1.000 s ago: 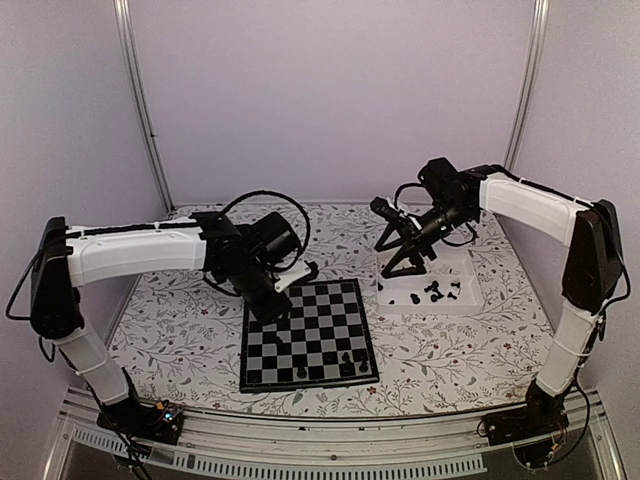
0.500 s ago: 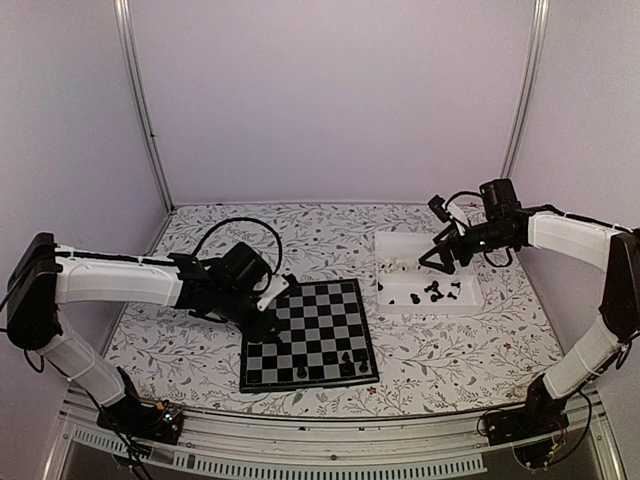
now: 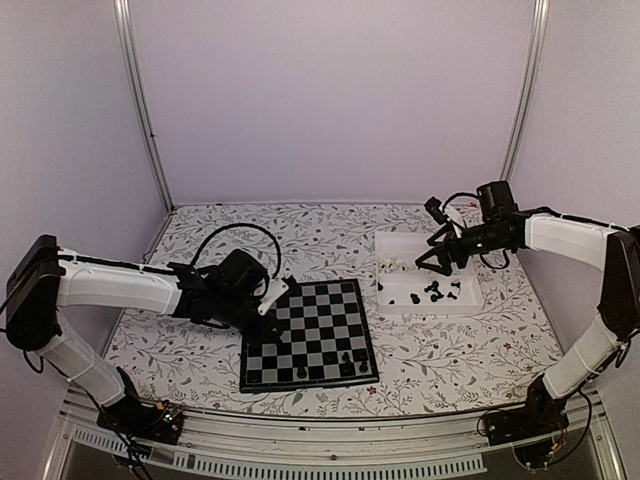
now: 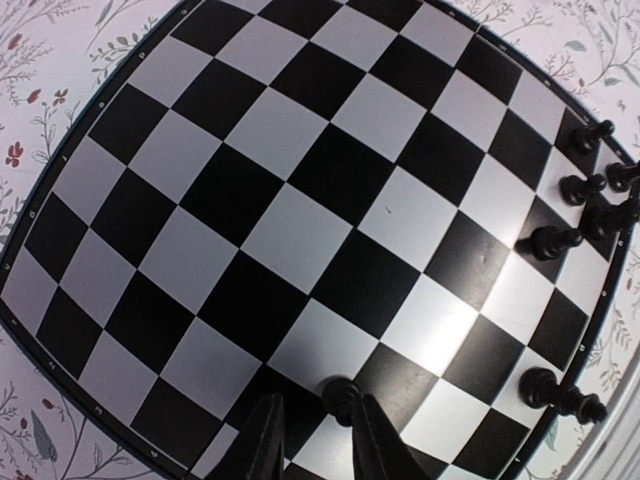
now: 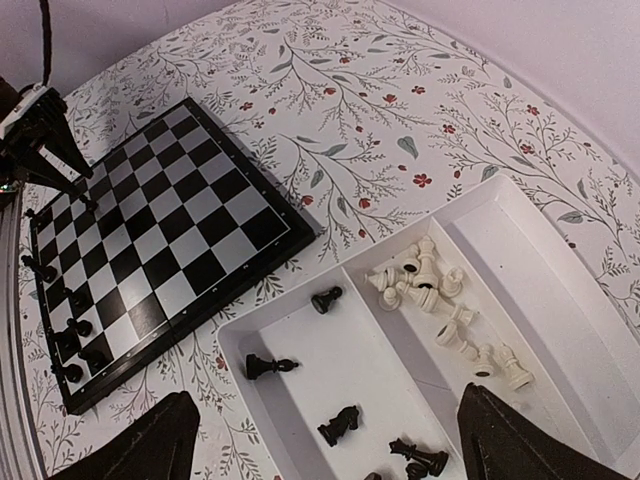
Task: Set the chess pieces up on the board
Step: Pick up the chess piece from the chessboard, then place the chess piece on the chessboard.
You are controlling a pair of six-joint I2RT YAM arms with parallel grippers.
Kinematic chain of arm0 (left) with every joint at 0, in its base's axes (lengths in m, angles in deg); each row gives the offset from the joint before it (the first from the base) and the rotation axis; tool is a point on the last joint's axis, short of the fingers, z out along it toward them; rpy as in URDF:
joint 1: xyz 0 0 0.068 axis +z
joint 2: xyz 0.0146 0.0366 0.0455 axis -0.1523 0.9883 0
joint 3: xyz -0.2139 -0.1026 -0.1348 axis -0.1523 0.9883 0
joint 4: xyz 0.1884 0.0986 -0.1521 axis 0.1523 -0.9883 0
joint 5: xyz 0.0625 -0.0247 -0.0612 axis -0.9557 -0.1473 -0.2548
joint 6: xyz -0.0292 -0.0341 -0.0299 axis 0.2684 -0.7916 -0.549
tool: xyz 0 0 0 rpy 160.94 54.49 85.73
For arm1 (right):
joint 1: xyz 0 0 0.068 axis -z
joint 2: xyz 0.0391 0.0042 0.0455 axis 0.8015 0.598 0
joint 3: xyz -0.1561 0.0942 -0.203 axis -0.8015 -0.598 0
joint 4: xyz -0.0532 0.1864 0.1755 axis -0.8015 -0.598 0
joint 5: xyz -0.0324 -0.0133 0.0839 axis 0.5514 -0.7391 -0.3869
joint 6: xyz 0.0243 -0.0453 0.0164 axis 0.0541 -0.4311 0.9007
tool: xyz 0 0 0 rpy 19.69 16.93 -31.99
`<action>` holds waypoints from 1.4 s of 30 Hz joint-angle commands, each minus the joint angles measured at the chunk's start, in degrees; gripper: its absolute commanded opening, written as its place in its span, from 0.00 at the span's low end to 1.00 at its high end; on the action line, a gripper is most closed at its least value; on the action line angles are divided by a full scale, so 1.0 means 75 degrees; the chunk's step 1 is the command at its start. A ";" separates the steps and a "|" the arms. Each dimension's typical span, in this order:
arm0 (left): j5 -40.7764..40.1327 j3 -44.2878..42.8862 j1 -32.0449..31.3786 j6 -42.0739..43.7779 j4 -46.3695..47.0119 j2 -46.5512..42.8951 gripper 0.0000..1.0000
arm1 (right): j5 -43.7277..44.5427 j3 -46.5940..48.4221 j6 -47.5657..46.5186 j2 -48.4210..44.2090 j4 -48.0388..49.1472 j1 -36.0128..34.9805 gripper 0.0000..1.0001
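Observation:
The board (image 3: 310, 335) lies flat in front of my left arm and fills the left wrist view (image 4: 300, 220). My left gripper (image 4: 318, 452) is low over its edge, narrowly open around a standing black pawn (image 4: 340, 398). The pawn sits against the right finger (image 4: 378, 450), with a gap to the left one. Several black chess pieces (image 4: 557, 240) stand along the near edge of the board. My right gripper (image 5: 335, 445) hangs wide open above the tray (image 5: 232, 345), holding nothing. In the tray, loose black pieces (image 5: 268, 366) lie in one compartment and white pieces (image 5: 420, 280) in another.
The white three-compartment tray (image 3: 400, 303) sits right of the board on the floral tablecloth (image 3: 200, 350). Metal frame posts (image 3: 140, 100) and pale walls close in the back and sides. The left arm's black cable (image 3: 235, 235) loops above the table behind its wrist.
My left arm drew back and sank toward the board's left edge, and its jaws narrowed around the pawn. My right arm swung right and away from the tray's left end, then held nearly still.

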 commanded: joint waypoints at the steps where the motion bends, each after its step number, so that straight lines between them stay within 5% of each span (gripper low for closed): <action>1: 0.0136 -0.0141 0.0025 0.0048 0.0104 0.0178 0.26 | -0.0204 0.0145 -0.0136 0.0140 0.0055 -0.0023 0.93; 14: 0.0357 -0.0107 0.0013 -0.0002 0.0008 0.0468 0.21 | -0.0318 0.0255 -0.0259 0.0323 -0.0116 -0.0023 0.91; 26: 0.0565 -0.0377 -0.0202 -0.0033 -0.0080 0.0473 0.03 | -0.0407 0.0279 -0.0335 0.0362 -0.0185 -0.0018 0.90; 42: 0.1137 -0.1549 -0.1277 0.0184 -0.0224 0.1654 0.04 | -0.0608 0.0366 -0.0516 0.0492 -0.0437 -0.0022 0.88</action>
